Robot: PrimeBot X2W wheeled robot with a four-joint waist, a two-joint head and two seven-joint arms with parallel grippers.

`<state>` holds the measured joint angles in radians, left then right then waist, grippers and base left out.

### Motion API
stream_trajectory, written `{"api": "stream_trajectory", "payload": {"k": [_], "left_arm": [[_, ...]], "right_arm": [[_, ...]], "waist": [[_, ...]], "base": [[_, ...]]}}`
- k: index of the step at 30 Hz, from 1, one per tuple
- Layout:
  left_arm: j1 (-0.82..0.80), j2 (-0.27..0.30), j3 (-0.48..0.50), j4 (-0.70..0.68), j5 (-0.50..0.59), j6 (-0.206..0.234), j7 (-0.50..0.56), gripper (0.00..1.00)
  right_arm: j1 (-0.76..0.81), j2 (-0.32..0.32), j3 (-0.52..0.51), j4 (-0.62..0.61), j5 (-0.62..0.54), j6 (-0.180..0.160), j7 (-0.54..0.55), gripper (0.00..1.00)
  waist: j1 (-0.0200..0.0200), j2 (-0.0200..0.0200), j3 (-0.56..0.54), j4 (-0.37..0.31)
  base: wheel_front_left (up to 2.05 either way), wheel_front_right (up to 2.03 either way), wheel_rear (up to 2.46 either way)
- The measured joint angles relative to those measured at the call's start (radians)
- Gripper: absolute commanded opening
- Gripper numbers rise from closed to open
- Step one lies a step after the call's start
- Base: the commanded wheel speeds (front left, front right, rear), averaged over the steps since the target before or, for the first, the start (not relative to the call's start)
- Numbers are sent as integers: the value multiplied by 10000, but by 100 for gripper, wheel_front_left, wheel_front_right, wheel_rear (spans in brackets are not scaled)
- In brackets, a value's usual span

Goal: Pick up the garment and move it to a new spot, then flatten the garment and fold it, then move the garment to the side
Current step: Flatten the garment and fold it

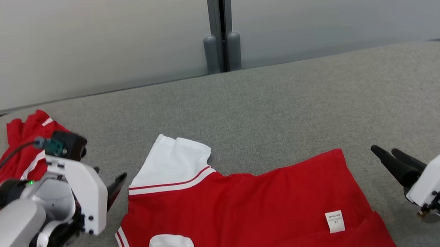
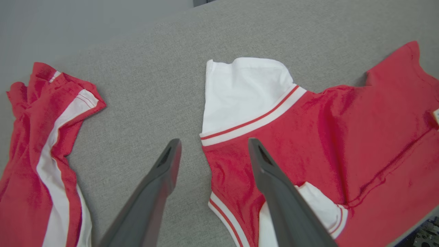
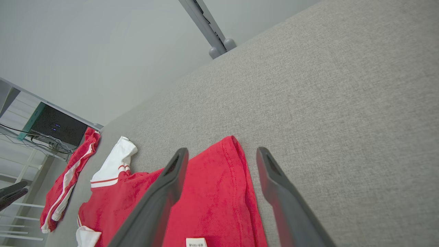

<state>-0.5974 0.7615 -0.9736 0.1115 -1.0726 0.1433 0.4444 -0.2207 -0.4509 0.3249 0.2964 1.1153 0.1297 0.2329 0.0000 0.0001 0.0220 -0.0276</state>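
The garment (image 1: 251, 201) is laid near-centre on the surface (image 1: 283, 105). A second garment (image 1: 23, 132) is placed at left, the left hand (image 2: 214, 141) between them, the right hand (image 1: 384, 150) at right.

1. The left gripper (image 2: 212, 145) stands with its two dark grey fingers (image 2: 157, 192) spread wide and nothing between them.
2. One finger lies over the bare grey fabric-covered table (image 2: 154, 85). The other crosses the red cloth garment with white sleeves and red-and-white striped trim (image 2: 325, 137), perhaps just above it rather than touching.
3. The upper white sleeve (image 2: 240, 92) lies flat on the table. The lower one is partly hidden behind that finger.
4. A second crumpled red garment with a white stripe (image 2: 27, 171) lies well apart at the left edge.
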Motion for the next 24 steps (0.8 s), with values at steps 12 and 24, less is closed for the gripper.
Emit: {"api": "stream_trajectory", "payload": {"k": [12,24], "left_arm": [[-3149,-1894,-178,3513,619,-2069,303,100],[-4069,-2456,-307,5703,196,-2663,497,100]], "right_arm": [[-2854,1283,537,1779,-1354,0,709,100],[-3616,1839,1513,2017,-1461,2,1020,100]], "waist": [[0,0,1890,-358],[0,0,2978,-1113]], "base": [[0,0,0],[0,0,0]]}}
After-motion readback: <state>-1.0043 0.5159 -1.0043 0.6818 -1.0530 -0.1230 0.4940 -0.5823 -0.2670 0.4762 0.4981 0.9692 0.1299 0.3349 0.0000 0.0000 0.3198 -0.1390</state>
